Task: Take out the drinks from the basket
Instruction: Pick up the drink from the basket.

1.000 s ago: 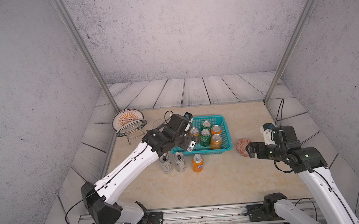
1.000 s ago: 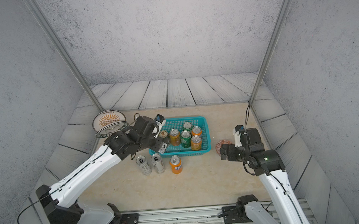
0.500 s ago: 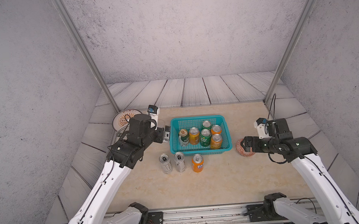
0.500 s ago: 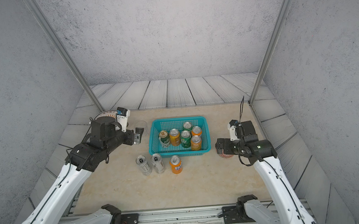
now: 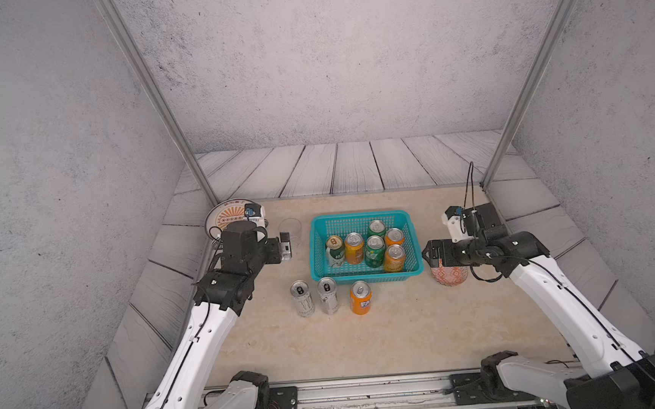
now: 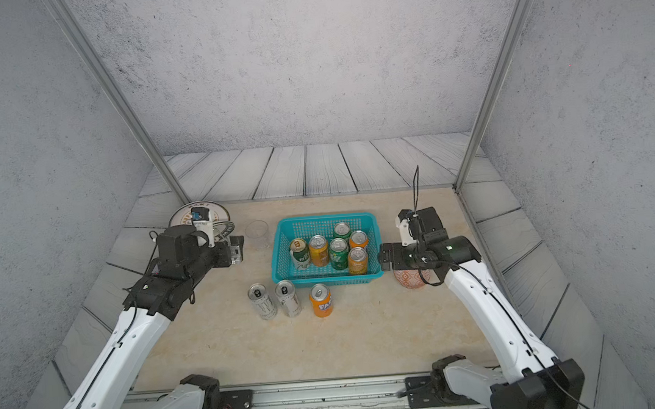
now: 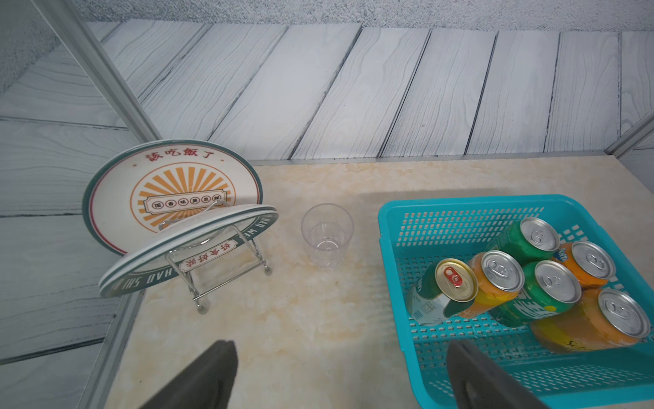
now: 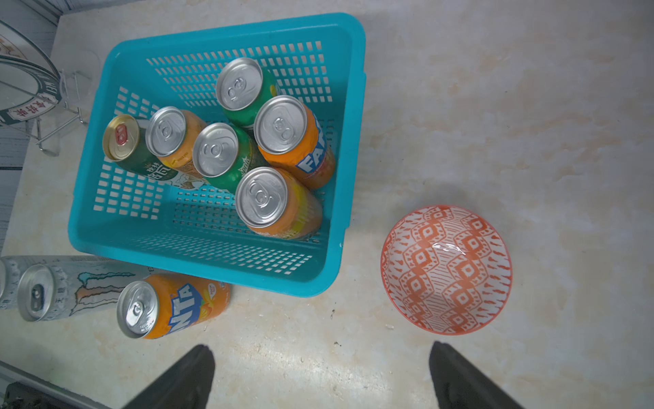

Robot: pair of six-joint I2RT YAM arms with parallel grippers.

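Grey-walled cell, marbled desk (image 5: 406, 334): the unloading is partway through, with three cans out and six left to lift.

The left arm (image 5: 208, 324) hovers by the clear cup (image 5: 290, 231) and the right arm (image 5: 553, 292) by the patterned bowl (image 5: 450, 279), either side of the turquoise basket (image 5: 359, 216). The left jaws and the right jaws are spread wide and hold nothing. Six drinks (image 5: 375, 250) stand bunched in the basket. Two slim silver cans (image 5: 303, 300) and an orange can (image 5: 360, 298) stand on the desk just in front. The next move is probably a reach from above onto an outer can, perhaps an orange can at the basket's right end, without knocking its neighbours.
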